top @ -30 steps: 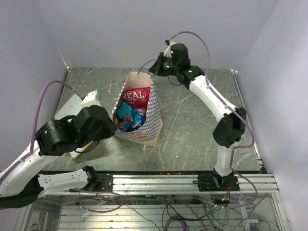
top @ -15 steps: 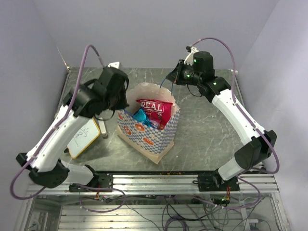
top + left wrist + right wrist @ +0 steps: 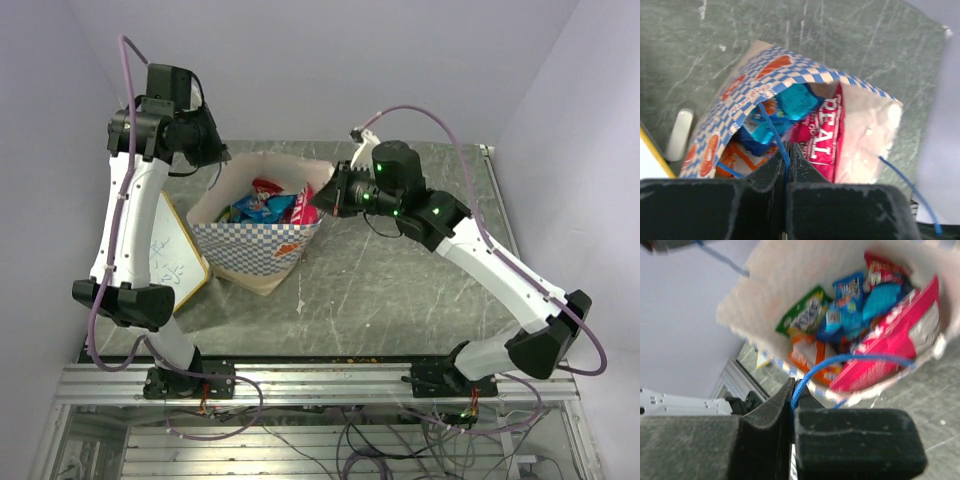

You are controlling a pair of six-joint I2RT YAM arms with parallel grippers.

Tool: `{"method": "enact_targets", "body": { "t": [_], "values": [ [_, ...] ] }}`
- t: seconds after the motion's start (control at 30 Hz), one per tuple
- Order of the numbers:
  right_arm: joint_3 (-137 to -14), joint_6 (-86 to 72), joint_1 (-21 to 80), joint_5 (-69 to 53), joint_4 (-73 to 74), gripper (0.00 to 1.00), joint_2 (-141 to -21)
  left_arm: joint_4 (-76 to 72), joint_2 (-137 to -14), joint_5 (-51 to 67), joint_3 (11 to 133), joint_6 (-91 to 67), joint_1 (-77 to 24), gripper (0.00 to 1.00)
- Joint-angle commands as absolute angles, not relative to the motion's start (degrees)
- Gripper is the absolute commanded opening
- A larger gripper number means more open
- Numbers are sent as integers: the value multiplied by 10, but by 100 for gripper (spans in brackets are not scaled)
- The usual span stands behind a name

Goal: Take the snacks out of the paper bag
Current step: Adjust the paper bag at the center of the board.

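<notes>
The paper bag (image 3: 255, 252) stands left of the table's middle with its mouth pulled wide open. The snacks (image 3: 272, 206) lie inside: a red "REAL" packet (image 3: 826, 134), blue packets (image 3: 797, 100), and green (image 3: 802, 315) and orange (image 3: 804, 352) ones. My left gripper (image 3: 214, 156) is high at the bag's back left, shut on one thin blue cord handle (image 3: 774, 131). My right gripper (image 3: 330, 198) is at the bag's right rim, shut on the other blue cord handle (image 3: 850, 359). In the wrist views, each cord runs between the closed jaws of the left gripper (image 3: 785, 156) and the right gripper (image 3: 792, 390).
A yellow-edged whiteboard (image 3: 168, 262) lies left of the bag, close beside it. A small white stick-shaped object (image 3: 679, 135) lies by the bag's side. The metal rail (image 3: 320, 378) runs along the near edge. Purple walls close in the back and both sides.
The left arm has swung up and back to the bag's far left. The right gripper has come toward the near edge to the right rim. The bag has turned and its mouth is stretched wider.
</notes>
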State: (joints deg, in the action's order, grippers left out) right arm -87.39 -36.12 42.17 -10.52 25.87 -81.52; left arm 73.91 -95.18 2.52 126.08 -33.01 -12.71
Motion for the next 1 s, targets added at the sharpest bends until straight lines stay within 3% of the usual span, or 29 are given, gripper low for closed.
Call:
{"method": "enact_targets", "body": {
  "t": [0.0,0.17,0.27,0.6,0.8,0.97],
  "values": [
    [-823,-421,449,-84,214,0,-749,590,-926,199,1243,-354,-98,7],
    [-719,-431,459,-100,217,0,-690,428,-879,345,1086,-440,-98,7],
    [-706,-415,460,-110,262,0,-669,350,-845,368,1034,-494,-100,7],
    [-631,-362,460,-144,315,0,-611,269,-817,331,967,-563,-213,7],
    [-632,-308,459,-112,361,0,-595,319,-810,284,944,-552,-239,7],
    [-663,-294,459,-14,457,12,-602,299,-799,268,917,-572,-240,7]
  ]
}}
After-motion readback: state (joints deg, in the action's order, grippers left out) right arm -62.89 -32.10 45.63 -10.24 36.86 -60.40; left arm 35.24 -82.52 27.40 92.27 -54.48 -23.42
